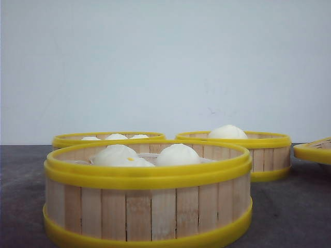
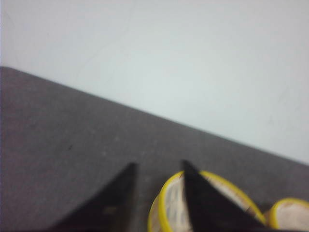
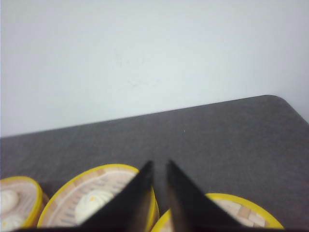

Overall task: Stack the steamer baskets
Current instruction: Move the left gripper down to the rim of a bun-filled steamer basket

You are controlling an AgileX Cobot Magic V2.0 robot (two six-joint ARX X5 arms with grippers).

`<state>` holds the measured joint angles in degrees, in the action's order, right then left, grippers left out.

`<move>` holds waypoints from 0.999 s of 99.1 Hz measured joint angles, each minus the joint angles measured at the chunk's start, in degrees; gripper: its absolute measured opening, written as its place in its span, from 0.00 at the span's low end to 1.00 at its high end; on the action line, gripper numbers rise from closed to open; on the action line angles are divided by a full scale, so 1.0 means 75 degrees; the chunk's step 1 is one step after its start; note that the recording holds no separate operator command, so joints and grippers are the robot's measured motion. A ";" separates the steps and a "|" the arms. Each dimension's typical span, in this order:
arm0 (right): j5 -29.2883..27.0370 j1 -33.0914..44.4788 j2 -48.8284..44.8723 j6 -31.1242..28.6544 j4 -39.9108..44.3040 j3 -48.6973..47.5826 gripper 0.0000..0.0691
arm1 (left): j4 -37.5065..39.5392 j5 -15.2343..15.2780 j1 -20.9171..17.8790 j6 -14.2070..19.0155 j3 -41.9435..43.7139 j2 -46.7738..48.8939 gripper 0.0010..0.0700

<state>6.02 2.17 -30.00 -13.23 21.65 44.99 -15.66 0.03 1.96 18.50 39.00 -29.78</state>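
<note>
Left jaws: we see the left gripper (image 2: 157,191) with its two dark fingers spread, a clear gap between them, nothing held. One finger crosses in front of a basket rim.
Right jaws: the right gripper (image 3: 160,186) has its tips nearly meeting, only a thin slit left; empty, over the gap between two baskets.
Near basket: the near basket (image 1: 150,212) fills the front view low and centre, standing on the dark worktop (image 1: 23,196), with white buns (image 1: 178,154) inside.
Back-left basket: back-left basket (image 1: 72,139) sits behind the near one, mostly hidden; bun tops show over its rim.
Back-right basket: back-right basket (image 1: 269,155) stands behind and right, apart from the near one, one bun domed above its rim.
Lid: a yellow-rimmed edge (image 1: 313,151) at the far right, tilted; we take it for the lid, mostly cropped.
Stack state: none stacked yet; all three rest singly on the worktop.
Handling: we judge them light and fairly stiff. The slat walls should take a modest squeeze, but the glossy rims look slippery. The buns are soft and loose, so any tilt may roll them.
Hold: we would pinch over the top rim, one finger inside and one outside, clear of the buns.
Axis: round and shallow, so no long axis across; each axis runs vertical, mouths up. Keep them level when lifting.
</note>
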 joint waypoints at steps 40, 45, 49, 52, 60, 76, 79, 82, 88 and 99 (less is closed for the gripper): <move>0.0216 -0.0061 -0.0152 0.0009 -0.0006 0.0000 0.69 | 0.0163 -0.0455 0.0574 -0.0154 0.0358 -0.1891 0.50; 0.0323 -0.0082 -0.0245 0.0009 -0.0006 0.0000 0.69 | 0.0154 -0.0455 0.0662 -0.0184 0.0574 -0.2305 0.50; 0.0399 -0.0093 -0.0332 0.0009 -0.0006 0.0000 0.69 | 0.0137 -0.0455 0.0734 -0.0236 0.0793 -0.2634 0.50; 0.0408 -0.0117 -0.0402 0.0009 -0.0006 0.0000 0.69 | 0.0131 -0.0455 0.0793 -0.0309 0.0982 -0.2897 0.50; 0.0443 -0.0213 -0.0624 0.0009 -0.0003 0.0000 0.69 | 0.0000 -0.0455 0.0938 -0.0557 0.1629 -0.3695 0.50; 0.0583 -0.0431 -0.1020 0.0009 -0.0003 0.0000 0.69 | -0.0761 -0.0455 0.1067 -0.0880 0.2897 -0.5353 0.50; 0.0597 -0.0458 -0.1078 0.0012 -0.0003 0.0000 0.69 | -0.0927 -0.0458 0.1075 -0.0915 0.3107 -0.5671 0.50; 0.0600 -0.0493 -0.1139 0.0012 -0.0003 0.0000 0.69 | -0.1058 -0.0455 0.1084 -0.0930 0.3296 -0.5980 0.50; 0.0600 -0.0536 -0.1244 0.0015 -0.0003 0.0000 0.69 | -0.1291 -0.0458 0.1105 -0.0973 0.3628 -0.6554 0.50; 0.0600 -0.0600 -0.1335 0.0017 -0.0003 0.0000 0.69 | -0.1513 -0.0455 0.1131 -0.1137 0.4086 -0.7493 0.50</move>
<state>10.52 -2.33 -40.01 -13.10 21.63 44.99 -27.00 -3.38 10.44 9.98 69.65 -85.97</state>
